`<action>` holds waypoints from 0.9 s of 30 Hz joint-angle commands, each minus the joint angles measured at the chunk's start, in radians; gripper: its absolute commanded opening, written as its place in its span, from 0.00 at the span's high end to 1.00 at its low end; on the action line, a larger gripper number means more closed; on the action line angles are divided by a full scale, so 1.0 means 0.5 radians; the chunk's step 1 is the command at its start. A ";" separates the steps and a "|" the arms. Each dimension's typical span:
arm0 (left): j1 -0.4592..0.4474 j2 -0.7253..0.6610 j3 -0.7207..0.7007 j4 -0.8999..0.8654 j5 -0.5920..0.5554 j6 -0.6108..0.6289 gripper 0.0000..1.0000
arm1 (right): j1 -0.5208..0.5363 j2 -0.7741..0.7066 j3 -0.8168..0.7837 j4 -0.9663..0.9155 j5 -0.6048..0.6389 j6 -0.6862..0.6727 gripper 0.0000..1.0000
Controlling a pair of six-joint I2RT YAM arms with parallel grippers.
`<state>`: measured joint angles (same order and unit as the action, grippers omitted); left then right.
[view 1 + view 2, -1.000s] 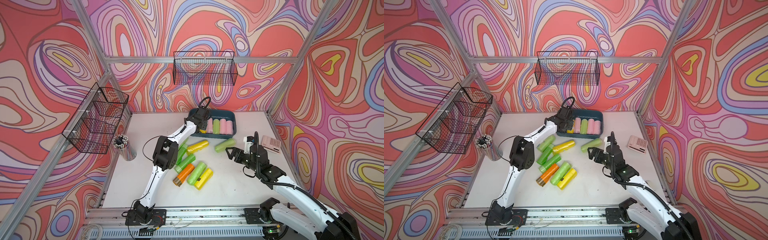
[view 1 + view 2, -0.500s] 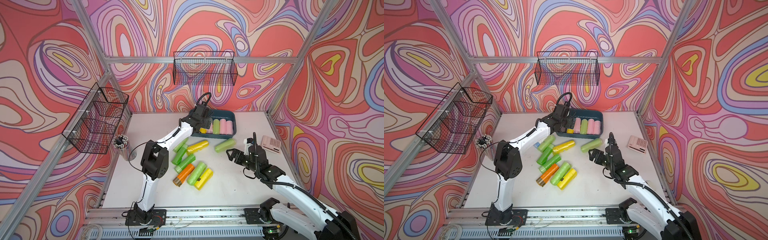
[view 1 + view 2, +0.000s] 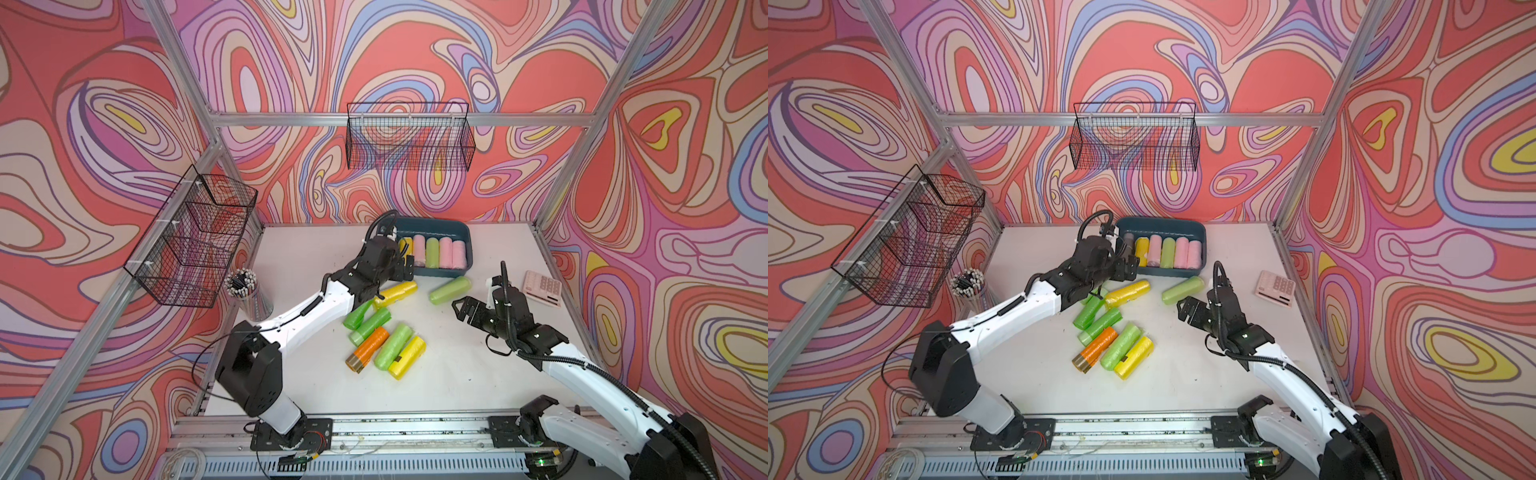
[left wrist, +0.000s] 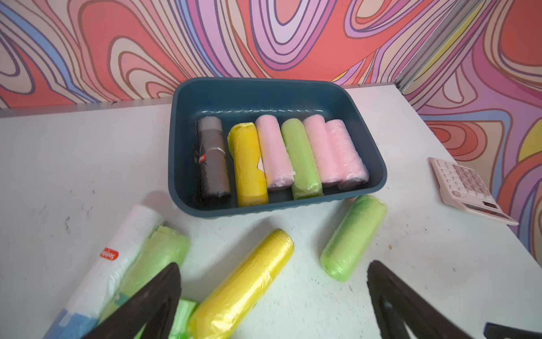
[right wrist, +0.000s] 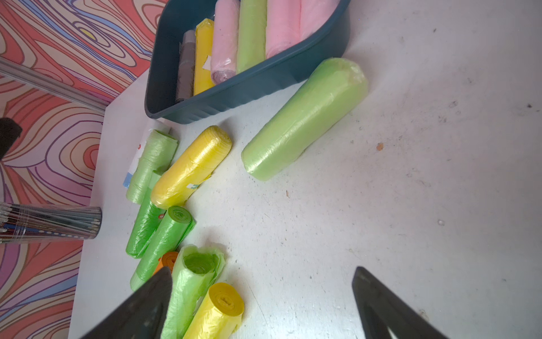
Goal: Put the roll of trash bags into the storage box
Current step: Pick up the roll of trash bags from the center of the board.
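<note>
Top views both show the pen cup (image 3: 246, 291) parked at the table's left edge, clear of the work. Left gripper (image 4: 273, 265) has its jaws spread wide and empty, hanging over the yellow roll (image 4: 243, 281) off the box's near-left corner. Loose pile (image 3: 390, 343) is mid-table. Box (image 4: 378, 164) at the back edge holds six rolls (image 4: 302, 158) laid parallel, which packs tight. Pale green roll (image 3: 449, 289) lies alone by the box's near-right corner. Right gripper (image 3: 459, 309) is fully spread, empty and aimed at it, so likely the next pick. Calculator (image 3: 542, 287) sits at the right edge, out of reach paths.
</note>
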<state>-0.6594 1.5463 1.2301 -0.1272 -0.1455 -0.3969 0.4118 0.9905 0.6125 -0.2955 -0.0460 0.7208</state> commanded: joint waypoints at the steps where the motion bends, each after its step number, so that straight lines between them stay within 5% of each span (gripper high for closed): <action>1: 0.006 -0.182 -0.168 0.115 0.051 -0.169 0.00 | -0.010 -0.011 0.058 -0.025 -0.003 0.059 0.02; 11: 0.006 -0.642 -0.616 0.127 0.209 -0.241 0.00 | -0.008 0.042 -0.072 0.227 -0.031 0.193 0.02; 18: 0.006 -0.707 -0.527 -0.095 0.473 -0.180 0.00 | -0.007 0.212 -0.123 0.412 0.023 0.254 0.05; 27: 0.007 -0.824 -0.727 0.106 0.506 -0.126 0.00 | -0.010 0.431 -0.087 0.598 0.023 0.307 0.06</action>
<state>-0.6594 1.1603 0.8932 -0.1028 0.0902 -0.4805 0.4118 1.1900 0.5602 -0.0505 -0.0490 0.8509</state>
